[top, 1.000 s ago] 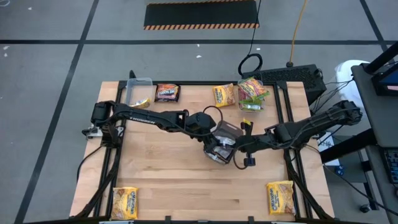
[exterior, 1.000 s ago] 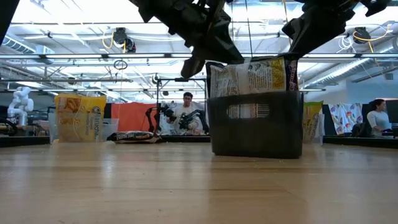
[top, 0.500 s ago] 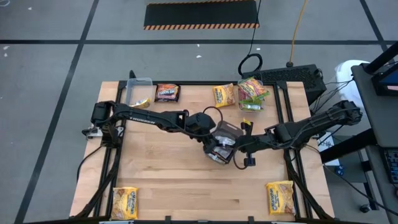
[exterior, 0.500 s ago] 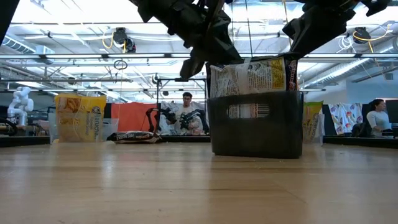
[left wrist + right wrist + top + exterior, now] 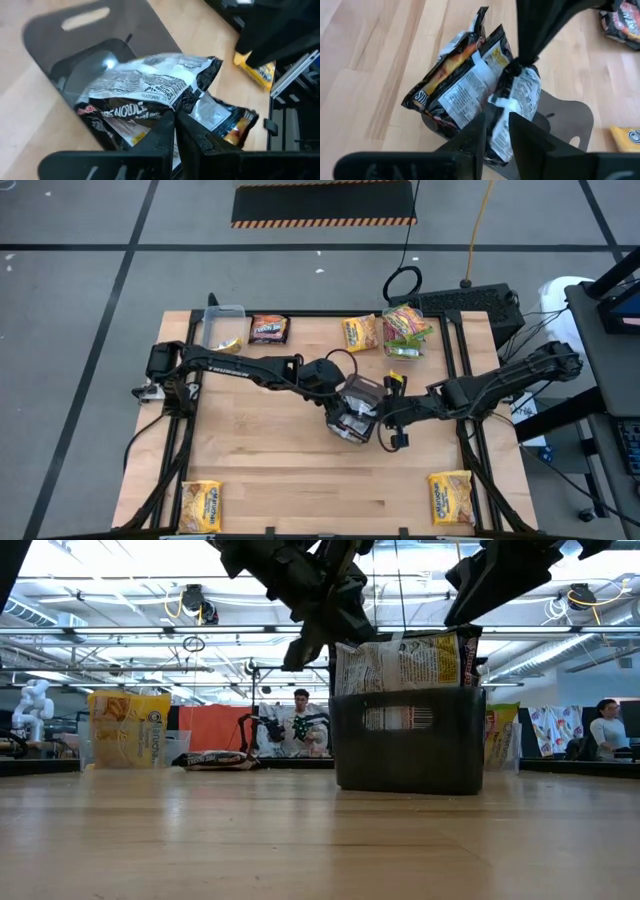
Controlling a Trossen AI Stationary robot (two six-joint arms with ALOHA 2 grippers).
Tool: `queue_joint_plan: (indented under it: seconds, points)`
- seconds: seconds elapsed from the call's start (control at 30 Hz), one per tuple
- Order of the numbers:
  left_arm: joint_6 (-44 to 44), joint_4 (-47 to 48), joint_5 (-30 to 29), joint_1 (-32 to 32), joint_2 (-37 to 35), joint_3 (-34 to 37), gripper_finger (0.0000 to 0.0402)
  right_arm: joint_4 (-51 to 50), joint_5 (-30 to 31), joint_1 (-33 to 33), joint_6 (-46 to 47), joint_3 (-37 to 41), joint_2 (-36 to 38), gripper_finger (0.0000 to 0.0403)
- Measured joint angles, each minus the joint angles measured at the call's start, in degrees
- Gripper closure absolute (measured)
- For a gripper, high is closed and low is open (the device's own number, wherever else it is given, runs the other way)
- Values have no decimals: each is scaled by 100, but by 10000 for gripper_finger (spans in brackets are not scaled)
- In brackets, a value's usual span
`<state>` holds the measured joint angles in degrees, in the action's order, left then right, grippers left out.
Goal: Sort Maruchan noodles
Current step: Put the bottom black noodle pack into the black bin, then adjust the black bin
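Dark noodle packets point(image 5: 405, 662), their printed silver-white backs crinkled, stand upright in the grey tray point(image 5: 362, 396) at the table's middle. The left gripper point(image 5: 175, 131) hangs over the tray, fingers nearly pressed together just above a packet's edge. The right gripper point(image 5: 496, 125) is beside it, over the tray, fingers slightly parted around nothing. Yellow packets point(image 5: 201, 505) lie well apart from the tray.

At the centre of the light wooden table point(image 5: 290, 470), a dark grey rectangular plastic tray point(image 5: 358, 402) holds dark, silvery noodle packets point(image 5: 352, 418). The left gripper point(image 5: 338, 402) reaches in from nine o'clock, the right gripper point(image 5: 380, 418) from three o'clock. A clear plastic tub point(image 5: 222, 328) sits at eleven o'clock, a dark brown packet point(image 5: 268, 329) just beside it. Yellow packets lie at seven o'clock point(image 5: 201, 506) and five o'clock point(image 5: 450, 497).
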<state>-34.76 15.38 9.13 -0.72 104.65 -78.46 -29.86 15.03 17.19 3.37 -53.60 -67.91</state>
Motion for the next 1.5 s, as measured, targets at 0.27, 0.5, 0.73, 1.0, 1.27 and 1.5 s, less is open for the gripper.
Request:
queue_joint_plan:
  seconds: [0.27, 0.5, 0.73, 1.0, 1.27, 1.5]
  points:
    - [174, 49, -2, -38, -316, -2, 380, 7, 309, -2, 2, 0, 241, 319]
    - [419, 267, -40, -38, -502, -10, 380, -505, 293, -45, 776, -2, 621, 319]
    - [570, 1538, -457, -38, -554, -1, 380, -1093, 175, -97, 1674, 0, 582, 319]
    - [459, 2641, -536, -49, -554, -1, 380, -1434, -487, -252, 2607, 0, 217, 319]
    - [437, 2656, -569, -47, -554, -1, 380, -1679, -636, -259, 2746, 4, -361, 319]
    - [424, 2658, -568, 19, -554, -1, 380, -1670, -783, -262, 2755, 4, -825, 319]
